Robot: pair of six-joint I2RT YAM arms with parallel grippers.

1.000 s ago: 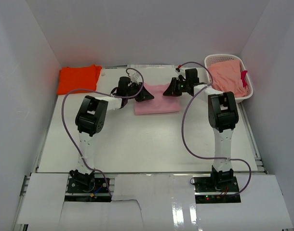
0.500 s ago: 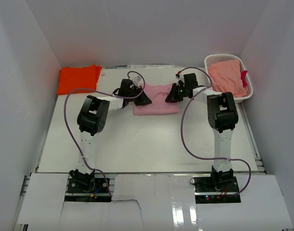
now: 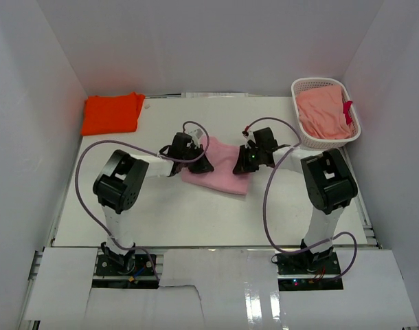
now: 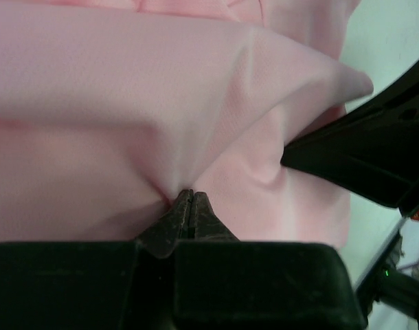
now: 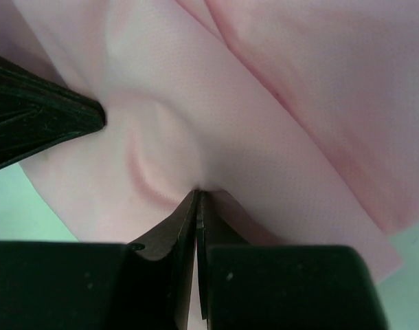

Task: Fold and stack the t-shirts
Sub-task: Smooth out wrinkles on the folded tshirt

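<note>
Orange t-shirt [image 3: 112, 113] folded at far-left corner, well apart. Left gripper [image 4: 190, 196] clamped tight on pink t-shirt [image 3: 220, 172] at centre, cloth tented; right gripper [image 5: 197, 196] pinched closed on same shirt. Risk judged: thin pinch slipping, fold collapsing under uneven pull. Could not tell layers caught; sleeves hidden.

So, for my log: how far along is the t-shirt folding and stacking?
Done: the orange t-shirt lies folded at the far left. In hand: left gripper and right gripper each pinch the pink t-shirt mid-table. Left: finishing that fold, stacking, and probably the salmon cloth in the white basket.
</note>
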